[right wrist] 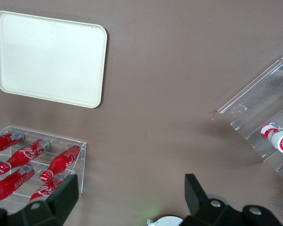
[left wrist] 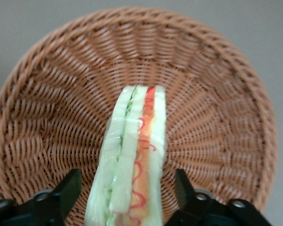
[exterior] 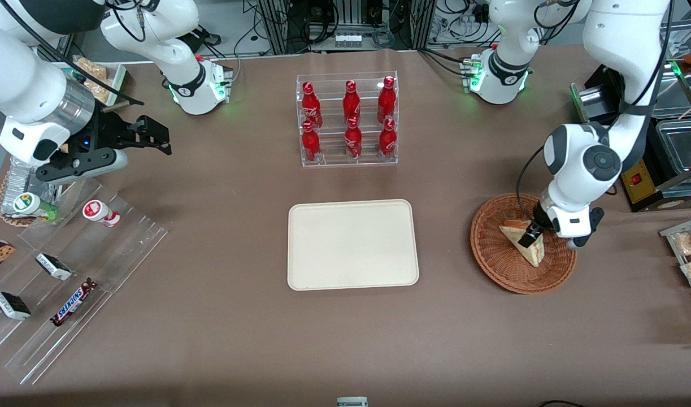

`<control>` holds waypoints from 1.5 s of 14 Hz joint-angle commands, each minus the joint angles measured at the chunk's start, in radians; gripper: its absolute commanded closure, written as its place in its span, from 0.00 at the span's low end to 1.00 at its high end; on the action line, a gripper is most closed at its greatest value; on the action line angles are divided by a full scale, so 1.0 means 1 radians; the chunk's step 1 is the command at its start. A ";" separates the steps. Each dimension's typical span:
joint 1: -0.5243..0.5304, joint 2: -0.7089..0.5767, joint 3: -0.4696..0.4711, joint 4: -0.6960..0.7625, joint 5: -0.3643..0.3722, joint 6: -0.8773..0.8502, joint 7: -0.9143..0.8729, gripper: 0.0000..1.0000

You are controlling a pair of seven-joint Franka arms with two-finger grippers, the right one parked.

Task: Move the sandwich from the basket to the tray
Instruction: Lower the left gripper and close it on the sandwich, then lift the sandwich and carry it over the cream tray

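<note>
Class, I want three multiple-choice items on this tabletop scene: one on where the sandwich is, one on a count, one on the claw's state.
1. Where is the sandwich?
A in the basket
B on the tray
C in the bottle rack

2. How many red bottles stand in the rack?
A four
B six
C eight

3. The claw is
A parked over the tray
B shut on a bottle
C open, a finger on either side of the sandwich

Answers: 1 A, it rests on wicker; 2 B, two rows of three; 3 C, gaps show beside both fingers.
</note>
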 commanded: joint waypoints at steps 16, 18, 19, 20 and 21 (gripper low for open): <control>-0.565 0.333 -0.022 0.688 0.018 -0.383 -0.047 0.98; -0.619 0.384 -0.021 0.756 0.026 -0.383 -0.077 0.98; -0.646 0.396 -0.021 0.764 0.041 -0.380 -0.082 0.98; -0.671 0.407 -0.021 0.765 0.058 -0.367 -0.090 0.98; -0.686 0.424 -0.021 0.765 0.069 -0.334 -0.107 0.97</control>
